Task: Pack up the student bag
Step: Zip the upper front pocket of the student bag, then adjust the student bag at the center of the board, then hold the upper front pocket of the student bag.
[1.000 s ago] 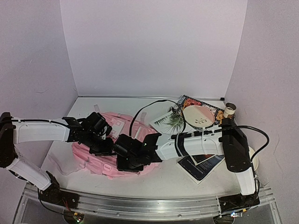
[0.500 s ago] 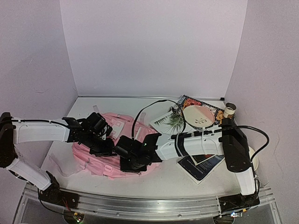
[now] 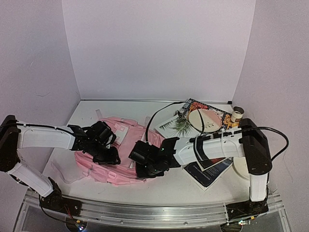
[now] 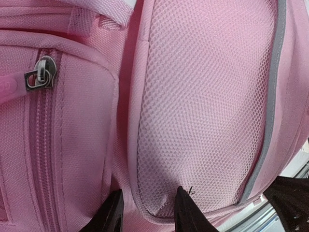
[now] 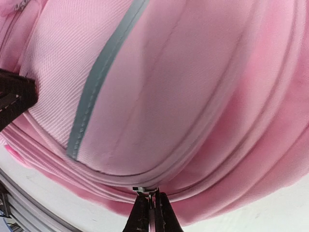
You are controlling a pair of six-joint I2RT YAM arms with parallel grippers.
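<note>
**Inspector:** What has changed since the earlier frame?

**Technician:** The right arm has swung rightward, and its elbow now stands nearer the right wall. The right gripper [image 3: 140, 168] has shifted right along the near edge of the student bag [image 3: 120, 166]. The left arm has held its place.

**Inspector:** Where is the bag?

**Technician:** It lies flat on the table [image 3: 169, 191], left of centre. It sits between the two grippers, and both touch it. It is apart from the items at the right rear.

**Inspector:** Right gripper condition?

**Technician:** The fingers are pressed together. In the wrist view the tips pinch a small metal tab [image 5: 145, 189] on the zip line that curves along the bag's edge. A grey stripe [image 5: 91, 92] runs across the panel above.

**Inspector:** Left gripper condition?

**Technician:** The left gripper [image 4: 147, 193] is part closed astride a fold of the bag. The fold is at the lower edge of a mesh pocket [image 4: 203, 106]. Fabric fills the gap and both fingers bear on it. A metal zip slider [image 4: 41, 73] sits at the upper left of that view, at the top of a front pocket zip and clear of the fingers.

**Inspector:** Other items?

**Technician:** These lie right of the bag:
- A dark blue book [image 3: 212, 174], partly under the right arm.
- A round plate [image 3: 205, 121], resting on a patterned book [image 3: 215, 110].
- A card with a leaf print [image 3: 174, 124], just beside the plate.
- A small cup [image 3: 237, 114], near the right wall.
</note>
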